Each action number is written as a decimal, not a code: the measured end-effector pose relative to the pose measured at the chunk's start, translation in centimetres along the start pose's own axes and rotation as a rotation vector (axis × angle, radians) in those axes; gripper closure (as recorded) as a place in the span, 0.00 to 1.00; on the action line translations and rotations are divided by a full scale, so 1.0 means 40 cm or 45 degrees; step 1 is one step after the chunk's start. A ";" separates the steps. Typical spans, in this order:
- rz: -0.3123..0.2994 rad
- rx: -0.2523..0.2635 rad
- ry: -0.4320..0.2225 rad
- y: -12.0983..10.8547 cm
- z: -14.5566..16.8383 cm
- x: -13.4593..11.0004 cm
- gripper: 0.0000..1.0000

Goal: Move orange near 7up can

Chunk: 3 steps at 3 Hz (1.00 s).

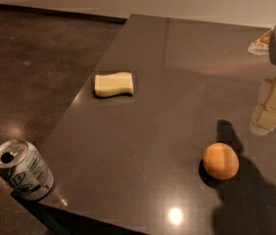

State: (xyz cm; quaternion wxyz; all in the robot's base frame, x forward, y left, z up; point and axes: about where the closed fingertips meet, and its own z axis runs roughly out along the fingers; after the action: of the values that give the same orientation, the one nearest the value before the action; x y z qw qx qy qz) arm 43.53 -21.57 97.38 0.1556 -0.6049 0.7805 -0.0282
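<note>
The orange [220,161] is a small round fruit lying on the dark table [177,72], near its front right. The 7up can [22,170], silver with green and white markings and an oval hole in its top, stands at the table's front left corner, far to the left of the orange. My gripper [264,124] hangs at the right edge of the view, pale finger pointing down, above and to the right of the orange and apart from it. It holds nothing that I can see.
A pale yellow wavy-edged sponge [113,84] lies on the table's left side, behind the can. The table's left edge runs diagonally, with dark floor [25,67] beyond it.
</note>
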 end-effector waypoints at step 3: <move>-0.024 -0.151 -0.164 0.160 0.135 -0.004 0.00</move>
State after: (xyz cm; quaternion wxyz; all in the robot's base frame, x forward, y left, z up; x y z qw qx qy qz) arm 39.09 -18.95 90.81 0.1691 -0.6208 0.7635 0.0557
